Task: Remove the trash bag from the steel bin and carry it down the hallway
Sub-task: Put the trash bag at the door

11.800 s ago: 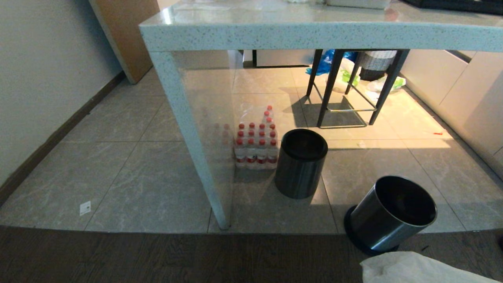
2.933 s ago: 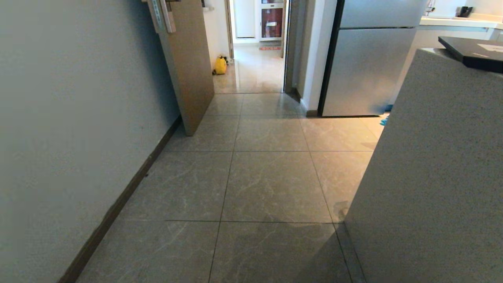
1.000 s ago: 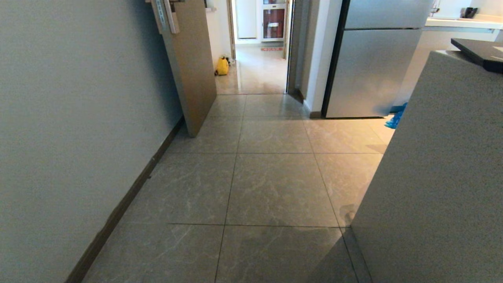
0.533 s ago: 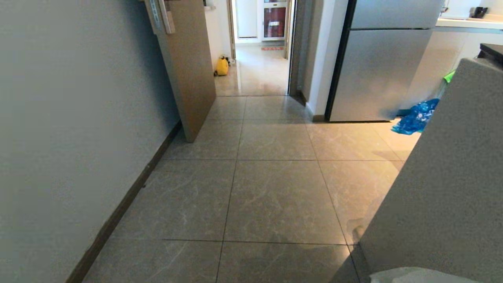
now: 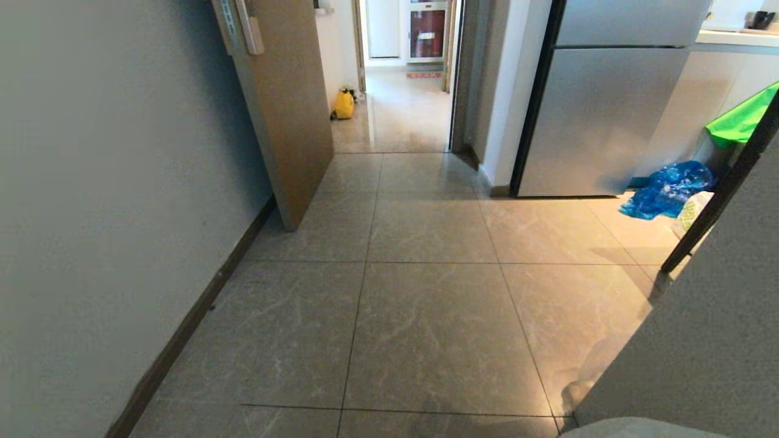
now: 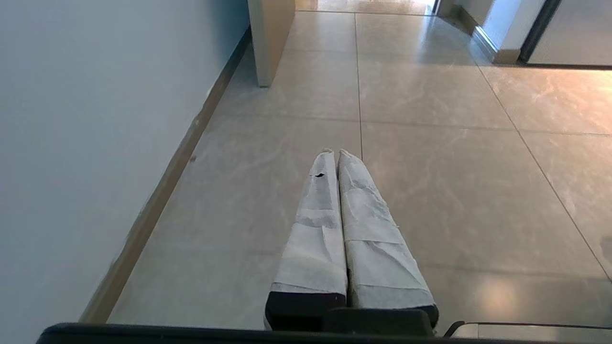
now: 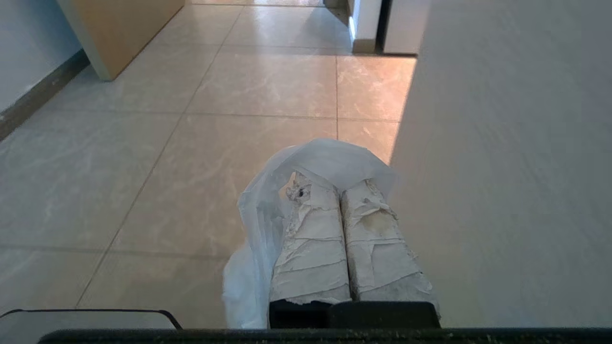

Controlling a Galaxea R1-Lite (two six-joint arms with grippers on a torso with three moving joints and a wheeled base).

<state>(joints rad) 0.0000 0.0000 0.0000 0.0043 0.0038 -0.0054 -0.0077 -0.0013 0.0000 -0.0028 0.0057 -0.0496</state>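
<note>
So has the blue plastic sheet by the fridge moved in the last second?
No. The blue plastic sheet still lies at the lower right corner of the fridge. The whole view shifted, so the camera moved, not the sheet.

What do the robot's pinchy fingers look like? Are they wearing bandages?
Sort of! Both grippers have two long fingers wrapped in white tape, fixed in a black base. The left gripper has fairly clean, crinkled wrapping with one small dark spot near a tip. The right gripper looks scruffier: its tape is frayed, torn at the tips and stained brownish.
</note>
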